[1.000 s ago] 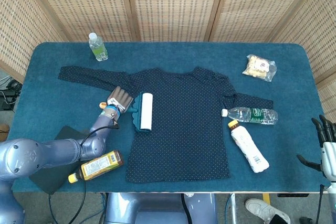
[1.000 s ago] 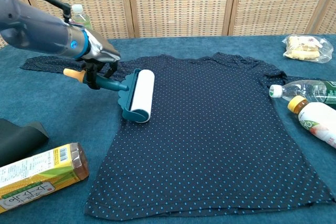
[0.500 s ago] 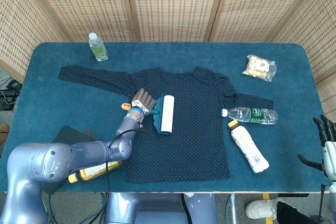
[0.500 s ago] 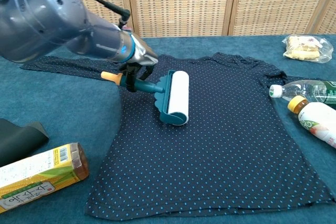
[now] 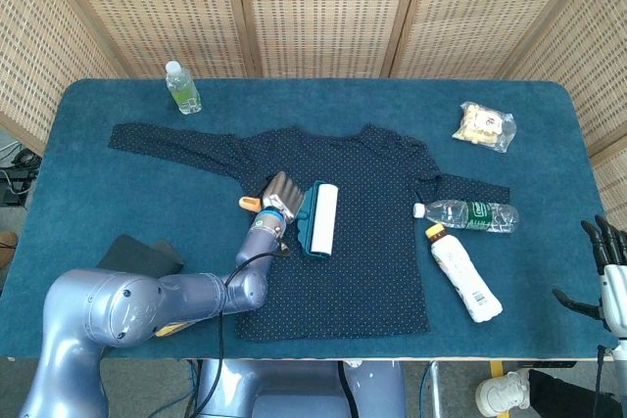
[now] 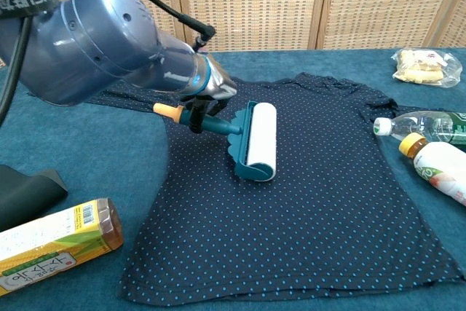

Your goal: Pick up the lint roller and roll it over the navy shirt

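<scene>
Rolled rightward onto the navy shirt (image 5: 343, 232), the lint roller (image 5: 324, 219), grasped by the left robot hand (image 5: 280, 195), could bunch the loose fabric if pressed hard.

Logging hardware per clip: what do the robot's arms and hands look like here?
The left arm is glossy blue-grey metal with bulky rounded segments, a black strap with white lettering, a black cable along it and a blue ring at the wrist. The left hand is silver-grey. The right hand has dark, slim fingers on a pale grey body.
</scene>
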`<state>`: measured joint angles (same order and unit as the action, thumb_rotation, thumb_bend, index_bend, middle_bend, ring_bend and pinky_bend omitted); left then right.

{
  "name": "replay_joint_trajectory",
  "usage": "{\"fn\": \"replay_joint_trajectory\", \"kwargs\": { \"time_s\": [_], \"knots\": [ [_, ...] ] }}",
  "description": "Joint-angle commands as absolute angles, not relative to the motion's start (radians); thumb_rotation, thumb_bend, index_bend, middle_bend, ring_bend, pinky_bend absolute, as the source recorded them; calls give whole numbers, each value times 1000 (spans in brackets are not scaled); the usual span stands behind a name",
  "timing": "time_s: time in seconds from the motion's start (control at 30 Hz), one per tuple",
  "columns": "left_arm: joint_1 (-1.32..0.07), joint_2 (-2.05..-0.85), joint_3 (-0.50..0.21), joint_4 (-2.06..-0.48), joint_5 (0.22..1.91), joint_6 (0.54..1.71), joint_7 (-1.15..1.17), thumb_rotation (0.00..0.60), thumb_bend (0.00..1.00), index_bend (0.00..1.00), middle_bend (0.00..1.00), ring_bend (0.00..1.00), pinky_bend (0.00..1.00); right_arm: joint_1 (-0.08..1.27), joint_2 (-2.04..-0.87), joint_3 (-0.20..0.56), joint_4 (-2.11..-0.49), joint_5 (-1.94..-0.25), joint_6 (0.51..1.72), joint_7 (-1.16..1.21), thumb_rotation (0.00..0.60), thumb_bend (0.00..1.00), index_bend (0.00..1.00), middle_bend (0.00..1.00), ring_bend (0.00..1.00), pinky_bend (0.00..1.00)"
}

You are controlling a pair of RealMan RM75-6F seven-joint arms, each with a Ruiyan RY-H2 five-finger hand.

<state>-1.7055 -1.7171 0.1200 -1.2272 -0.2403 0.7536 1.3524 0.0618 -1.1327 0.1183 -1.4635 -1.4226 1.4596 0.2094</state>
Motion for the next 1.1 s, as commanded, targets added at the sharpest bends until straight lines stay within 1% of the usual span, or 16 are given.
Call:
{"fn": "replay_joint_trajectory", "kwargs": {
  "time_s": [0.03, 0.07, 0.2, 0.27, 0.33, 0.47, 0.6, 0.83, 1.1],
  "knots": [
    [-1682, -1690, 136, -1259, -227, 770, 1351, 600, 724, 852, 825, 669, 666, 62, -1134, 115, -1468, -1429, 1462, 203, 600, 92, 2, 0, 0, 0],
    [-1667, -1674, 154, -1276, -222, 778, 1348, 600, 724, 852, 825, 669, 666, 62, -1134, 112, -1471, -1435, 1464, 199, 600, 92, 2, 0, 0, 0],
    [-1625, -1638, 187, -1317, -187, 793, 1332, 600, 723, 852, 825, 669, 664, 61, -1134, 109, -1479, -1444, 1470, 189, 600, 92, 2, 0, 0, 0],
    [-1590, -1614, 226, -1340, -171, 805, 1324, 600, 724, 852, 825, 669, 665, 61, -1134, 106, -1486, -1453, 1475, 183, 600, 92, 2, 0, 0, 0],
    [-1559, -1592, 241, -1360, -137, 810, 1303, 600, 725, 852, 825, 669, 665, 60, -1133, 104, -1492, -1457, 1480, 177, 600, 92, 2, 0, 0, 0],
    [-1507, -1548, 249, -1390, -85, 807, 1247, 600, 724, 852, 825, 669, 665, 59, -1133, 102, -1498, -1461, 1484, 170, 600, 92, 2, 0, 0, 0],
    [-1486, -1534, 253, -1391, -50, 802, 1230, 600, 723, 852, 825, 669, 665, 60, -1134, 102, -1499, -1463, 1484, 168, 600, 92, 2, 0, 0, 0],
    [-1510, -1569, 214, -1372, -51, 806, 1254, 600, 724, 852, 825, 669, 670, 62, -1134, 103, -1496, -1457, 1478, 174, 600, 92, 2, 0, 0, 0],
    [-1598, -1645, 122, -1322, -133, 805, 1328, 600, 725, 852, 825, 669, 671, 64, -1133, 110, -1480, -1434, 1461, 198, 600, 92, 2, 0, 0, 0]
  ]
}}
